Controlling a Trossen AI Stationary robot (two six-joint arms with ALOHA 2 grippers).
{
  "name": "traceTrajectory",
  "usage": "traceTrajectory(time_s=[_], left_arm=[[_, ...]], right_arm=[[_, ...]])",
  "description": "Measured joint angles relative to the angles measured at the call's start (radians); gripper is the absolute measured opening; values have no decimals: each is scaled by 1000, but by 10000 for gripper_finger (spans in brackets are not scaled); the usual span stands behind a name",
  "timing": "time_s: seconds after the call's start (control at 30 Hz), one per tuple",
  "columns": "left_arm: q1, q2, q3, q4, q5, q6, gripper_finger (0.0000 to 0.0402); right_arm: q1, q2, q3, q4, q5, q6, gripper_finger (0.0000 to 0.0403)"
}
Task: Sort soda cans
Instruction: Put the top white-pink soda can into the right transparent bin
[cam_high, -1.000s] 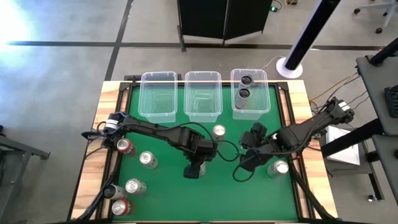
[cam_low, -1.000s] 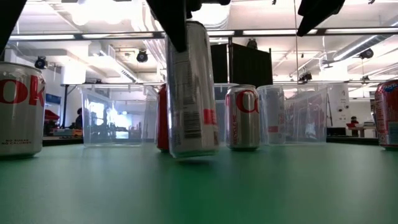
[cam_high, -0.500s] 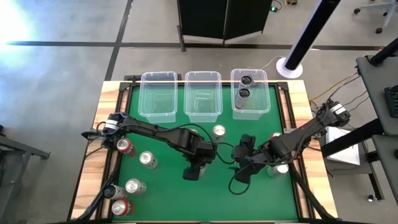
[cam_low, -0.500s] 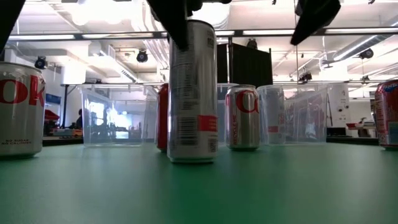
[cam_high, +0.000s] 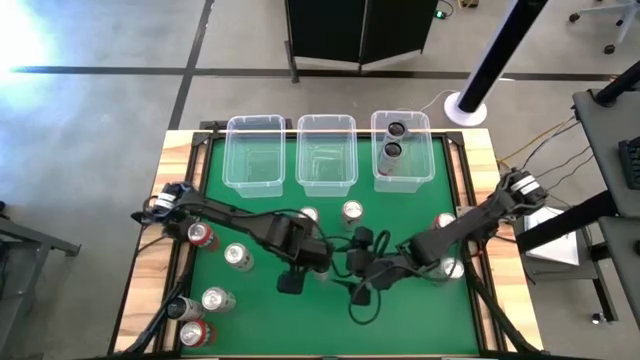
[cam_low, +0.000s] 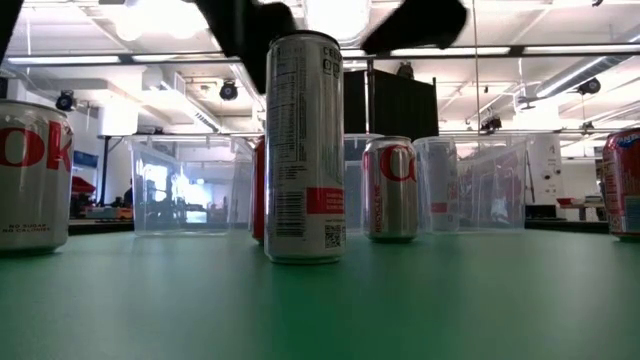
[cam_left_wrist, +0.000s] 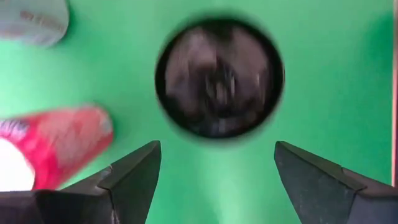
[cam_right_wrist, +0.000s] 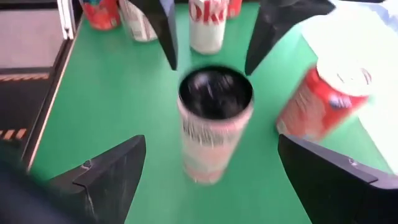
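Observation:
A tall slim silver soda can (cam_low: 303, 150) with a red band stands upright on its base on the green mat, near the middle of the table. My left gripper (cam_left_wrist: 217, 149) hovers open above it, looking down on the can's dark top (cam_left_wrist: 219, 78), fingers clear of it. My right gripper (cam_right_wrist: 211, 142) is open and level with the can (cam_right_wrist: 214, 124), coming from the table's right, one finger on either side and not touching. In the high view the left gripper (cam_high: 292, 282) and the right gripper (cam_high: 362, 288) stand close together.
Three clear bins (cam_high: 255, 155) (cam_high: 325, 155) (cam_high: 402, 150) line the far edge; the right one holds two cans. Loose cans stand behind the slim can (cam_high: 351, 210) (cam_high: 310, 214), at the left (cam_high: 202, 235) (cam_high: 238, 257) (cam_high: 215, 299) (cam_high: 195, 332), and at the right (cam_high: 445, 222) (cam_high: 452, 267).
My left gripper has set the tilted slim can down upright on the mat, let go of it and drawn back toward the near left. My right gripper has travelled toward the table's left, up to the can.

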Motion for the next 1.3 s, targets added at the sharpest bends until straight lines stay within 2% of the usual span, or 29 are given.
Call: traceTrajectory(time_s=[0.17,0.3,0.4,0.6,0.83,0.93,1.1,1.2,1.3], left_arm=[[-32,-79,-66,-8,-34,-47,291],[-46,-204,-245,116,-34,-111,288],[-59,-311,-418,288,-42,-160,288],[-90,-492,-735,714,-156,-200,287],[-122,-630,-1044,1197,-262,-215,287],[-131,-669,-1173,1442,-323,-165,287],[-120,-699,-1355,1822,-351,-96,287],[-109,-710,-1419,1938,-353,-73,287],[-101,-723,-1439,1988,-410,-42,287]], right_arm=[[-44,70,65,21,0,-87,361],[-81,107,135,12,-60,-149,361],[-107,127,173,-2,-139,-158,361],[-141,167,183,-10,-241,-164,361],[-148,207,183,-10,-250,-145,361],[-151,223,183,-14,-252,-128,359],[-157,233,185,-24,-252,-99,318],[-157,226,185,-29,-249,-100,277],[-157,214,205,-75,-251,-112,246]])
